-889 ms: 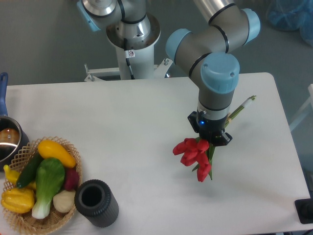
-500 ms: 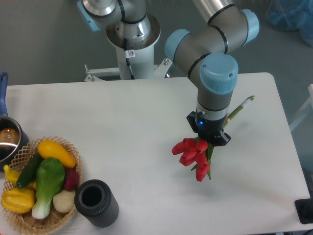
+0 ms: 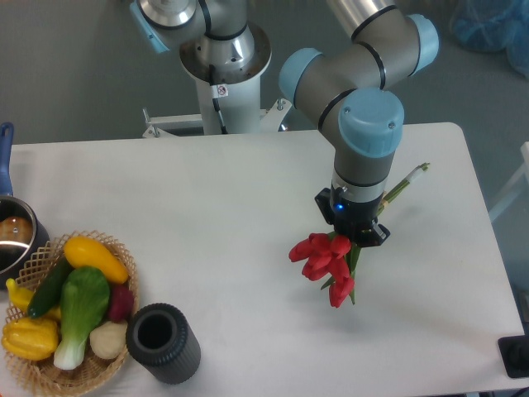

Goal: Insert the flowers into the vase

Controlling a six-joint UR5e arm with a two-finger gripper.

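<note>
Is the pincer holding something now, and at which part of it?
Yes. The pincer holds the flowers by the middle of the stems: the red heads stick out on one side, the tied stem ends on the other. The fingers themselves are hidden under the wrist.

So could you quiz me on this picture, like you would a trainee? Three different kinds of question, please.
1. True or false: the flowers are already standing in the vase.
2. Multiple choice: what sits right beside the vase, on its left in the picture? A) a wicker basket of vegetables B) a stack of plates C) a laptop
3. Fill in: the stem ends stick out past the gripper toward the table's ____ edge in the picture.

Key
1. False. The gripper holds the bunch over the table, far from the vase.
2. A, the wicker basket.
3. Right.
</note>
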